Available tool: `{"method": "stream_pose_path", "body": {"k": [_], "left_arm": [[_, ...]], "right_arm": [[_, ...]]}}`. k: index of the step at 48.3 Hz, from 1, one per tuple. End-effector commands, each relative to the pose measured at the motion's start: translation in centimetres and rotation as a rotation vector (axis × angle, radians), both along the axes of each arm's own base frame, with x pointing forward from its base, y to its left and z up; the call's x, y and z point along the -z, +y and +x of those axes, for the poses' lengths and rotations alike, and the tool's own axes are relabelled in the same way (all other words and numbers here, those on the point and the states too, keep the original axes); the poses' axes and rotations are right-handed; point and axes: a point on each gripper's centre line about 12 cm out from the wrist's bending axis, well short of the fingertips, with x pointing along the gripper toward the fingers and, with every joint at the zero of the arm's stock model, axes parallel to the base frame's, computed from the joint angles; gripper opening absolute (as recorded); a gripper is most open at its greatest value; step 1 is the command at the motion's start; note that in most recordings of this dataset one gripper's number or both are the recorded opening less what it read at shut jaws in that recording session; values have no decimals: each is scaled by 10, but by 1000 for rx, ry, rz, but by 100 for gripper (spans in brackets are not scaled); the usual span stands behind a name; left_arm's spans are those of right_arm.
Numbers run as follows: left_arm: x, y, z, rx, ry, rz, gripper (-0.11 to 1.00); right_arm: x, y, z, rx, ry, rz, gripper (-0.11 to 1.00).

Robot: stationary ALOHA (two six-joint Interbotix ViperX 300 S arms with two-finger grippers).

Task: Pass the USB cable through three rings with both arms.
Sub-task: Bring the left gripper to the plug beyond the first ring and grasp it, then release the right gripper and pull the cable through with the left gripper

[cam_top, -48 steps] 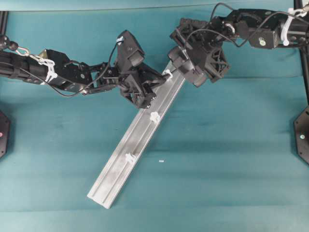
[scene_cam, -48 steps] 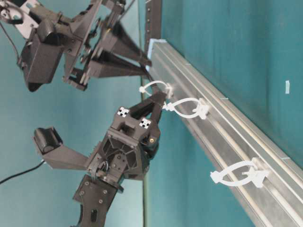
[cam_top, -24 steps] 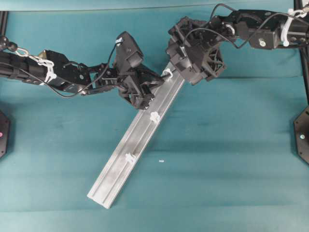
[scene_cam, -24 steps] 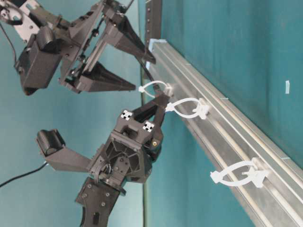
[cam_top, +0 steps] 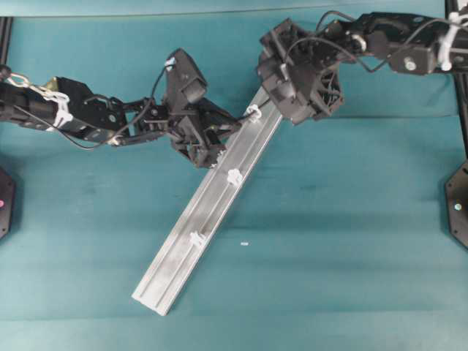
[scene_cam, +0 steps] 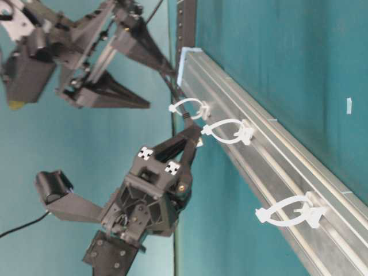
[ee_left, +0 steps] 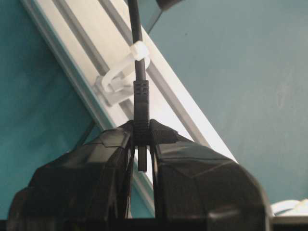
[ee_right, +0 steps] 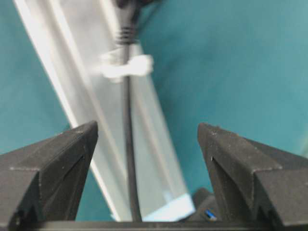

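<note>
We see the left gripper (ee_left: 142,139) clenched on the plug of the USB cable (ee_left: 136,43), just past ring 1 (ee_left: 126,67) — ring 2 (cam_top: 235,176) lies down-rail; the right gripper (ee_right: 144,168), released, straddles the cord.

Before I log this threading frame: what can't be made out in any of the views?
- USB cable: its far end and hub, cut off by the left wrist view's top edge.
- First ring: blurred in the right wrist view.
- Left hand: overhead, its grip on the plug is too small to see.
- Rail's lower end: cut off in the table-level view.
</note>
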Motion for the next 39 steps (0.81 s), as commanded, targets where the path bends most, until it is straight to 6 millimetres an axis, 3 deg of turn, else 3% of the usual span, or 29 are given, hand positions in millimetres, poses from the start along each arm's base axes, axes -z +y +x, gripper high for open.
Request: {"method": "stream_pose_path", "body": {"k": [1, 22, 39], "left_arm": [[-13, -6, 2, 17, -20, 7, 9], [-23, -33, 5, 49, -15, -59, 9], [-32, -40, 13, 62, 6, -73, 9]], "right_arm": [[-11, 9, 4, -2, -28, 4, 88], [-14, 55, 14, -20, -14, 89, 86], [-8, 57, 22, -39, -26, 51, 85]]}}
